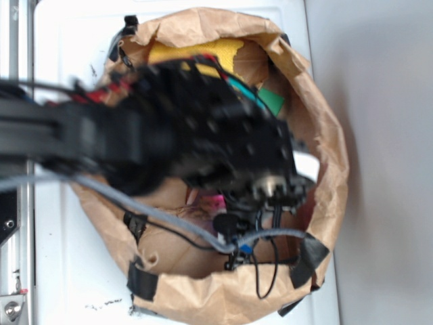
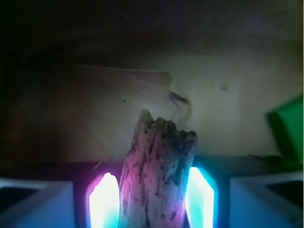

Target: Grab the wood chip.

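Lab bench: paper-lined bin (image 1: 335, 169) on white table (image 1: 67, 61).

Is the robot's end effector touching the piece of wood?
Touching. In the wrist view, the wood chip stands between the end effector's two glowing fingers, and both press against its sides with no gap showing.

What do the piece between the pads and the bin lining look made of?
The wood chip looks like rough, weathered wood: cracked grain, jagged top, matte. It sits between the pincer pads, apparently gripped. The lining looks like crumpled brown kraft paper, creased and matte.
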Robot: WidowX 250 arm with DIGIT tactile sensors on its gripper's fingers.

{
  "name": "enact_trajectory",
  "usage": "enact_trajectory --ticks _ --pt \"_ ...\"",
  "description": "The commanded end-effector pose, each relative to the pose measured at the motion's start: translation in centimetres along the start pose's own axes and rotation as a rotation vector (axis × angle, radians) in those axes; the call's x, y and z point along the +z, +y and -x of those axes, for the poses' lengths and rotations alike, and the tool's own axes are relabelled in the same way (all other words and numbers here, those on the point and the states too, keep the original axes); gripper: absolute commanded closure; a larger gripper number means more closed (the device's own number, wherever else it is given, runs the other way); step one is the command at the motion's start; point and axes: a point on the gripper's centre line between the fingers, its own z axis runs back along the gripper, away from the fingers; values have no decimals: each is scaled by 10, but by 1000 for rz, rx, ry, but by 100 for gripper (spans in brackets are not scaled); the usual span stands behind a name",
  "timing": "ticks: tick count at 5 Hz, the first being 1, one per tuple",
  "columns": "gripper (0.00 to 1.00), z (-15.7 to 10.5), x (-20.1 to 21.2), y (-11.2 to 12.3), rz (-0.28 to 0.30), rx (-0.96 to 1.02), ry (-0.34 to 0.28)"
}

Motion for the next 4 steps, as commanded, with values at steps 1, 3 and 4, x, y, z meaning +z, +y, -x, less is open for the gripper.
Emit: enact_trajectory --ticks 1,3,4 --pt "100 -4 68 11 -25 61 -70" --pt "100 4 101 14 -14 80 -96" --pt "100 8 103 12 -93 86 -74"
